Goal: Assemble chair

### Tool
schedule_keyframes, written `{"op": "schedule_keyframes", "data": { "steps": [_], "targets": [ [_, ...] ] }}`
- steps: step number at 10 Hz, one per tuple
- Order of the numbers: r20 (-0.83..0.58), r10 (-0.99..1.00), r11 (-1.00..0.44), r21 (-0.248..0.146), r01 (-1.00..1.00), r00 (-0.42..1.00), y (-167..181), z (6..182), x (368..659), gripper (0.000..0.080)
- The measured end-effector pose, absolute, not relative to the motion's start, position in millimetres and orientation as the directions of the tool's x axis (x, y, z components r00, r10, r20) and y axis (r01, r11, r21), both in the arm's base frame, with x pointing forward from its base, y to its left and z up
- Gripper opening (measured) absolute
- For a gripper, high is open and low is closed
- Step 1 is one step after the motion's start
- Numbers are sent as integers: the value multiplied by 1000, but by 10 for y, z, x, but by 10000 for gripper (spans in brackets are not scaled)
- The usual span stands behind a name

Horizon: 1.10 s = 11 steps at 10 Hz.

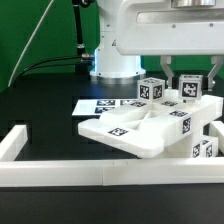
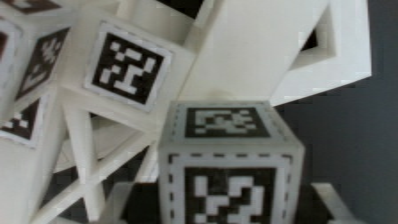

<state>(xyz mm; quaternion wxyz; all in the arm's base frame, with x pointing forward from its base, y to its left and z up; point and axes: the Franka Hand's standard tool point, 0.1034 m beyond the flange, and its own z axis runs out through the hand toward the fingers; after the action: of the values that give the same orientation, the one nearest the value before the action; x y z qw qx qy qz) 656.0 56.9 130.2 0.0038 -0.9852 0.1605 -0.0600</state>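
Looking at the exterior view, you can see the white chair parts heaped together on the black desk, at about 4 o'clock from the middle of the picture, tucked in the corner of the low white border rail. That rail most likely keeps the pieces from sliding away when you push on them. The marker board lies flat just behind the heap. Your gripper hangs over a tagged block at 2 o'clock, with one finger on each side of it, but you cannot tell if the fingers are really pinching it or only standing beside it. The wrist view shows what the other misses: a tagged block up close, with slanted bars at 9 o'clock. It hides the rail.
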Motion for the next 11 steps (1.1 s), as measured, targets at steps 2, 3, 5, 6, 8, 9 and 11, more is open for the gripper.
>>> {"op": "schedule_keyframes", "data": {
  "steps": [2, 3, 5, 6, 8, 9, 11],
  "targets": [
    [132, -319, -947, -30, -318, 938, 580, 1303, 6585, 285],
    [135, -321, -947, -31, -319, 938, 585, 1300, 6591, 285],
    [141, -325, -946, -35, -323, 935, 628, 1301, 6601, 285],
    [145, -324, -946, -35, -323, 935, 630, 1301, 6607, 285],
    [145, -324, -946, -35, -323, 935, 628, 1301, 6606, 285],
    [147, -326, -945, -36, -324, 934, 618, 1299, 6601, 285],
    [109, -338, -941, -35, -337, 935, 578, 1302, 6557, 285]
  ]
}}
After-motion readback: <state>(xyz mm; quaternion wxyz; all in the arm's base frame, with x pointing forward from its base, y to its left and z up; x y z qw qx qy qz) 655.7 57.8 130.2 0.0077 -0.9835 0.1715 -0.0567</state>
